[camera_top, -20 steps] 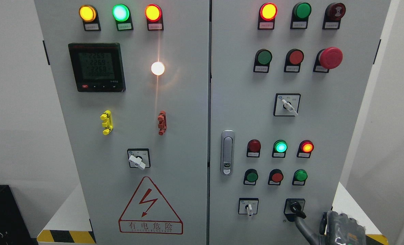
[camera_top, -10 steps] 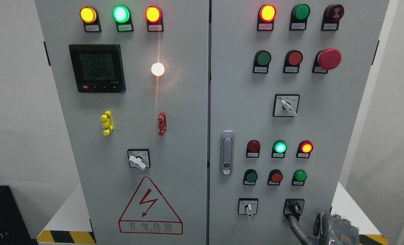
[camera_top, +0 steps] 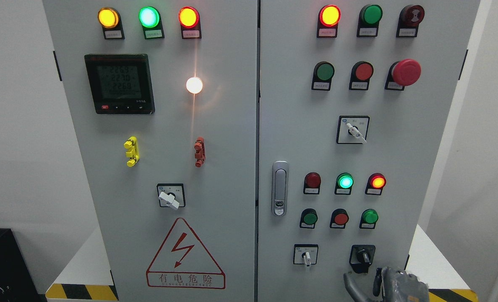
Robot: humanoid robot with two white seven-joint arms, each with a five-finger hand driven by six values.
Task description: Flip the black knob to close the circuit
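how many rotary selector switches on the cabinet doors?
4. White-handled switch on the left door above the warning triangle; white-handled one mid right door; small white-handled one at the lower right door; black knob beside it. None appears hidden.

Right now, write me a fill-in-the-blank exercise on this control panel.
1. The black knob sits at the panel's lower ____ corner.
2. The right hand is ____ the black knob, not touching it.
3. Between the dark red lamp and the lit orange-red one, the lamp glows ____.

Missing words: right; below; green

Matt grey painted metal cabinet point(camera_top: 232, 126); glossy plastic black knob point(camera_top: 362, 254); shiny metal door handle point(camera_top: 280, 188).
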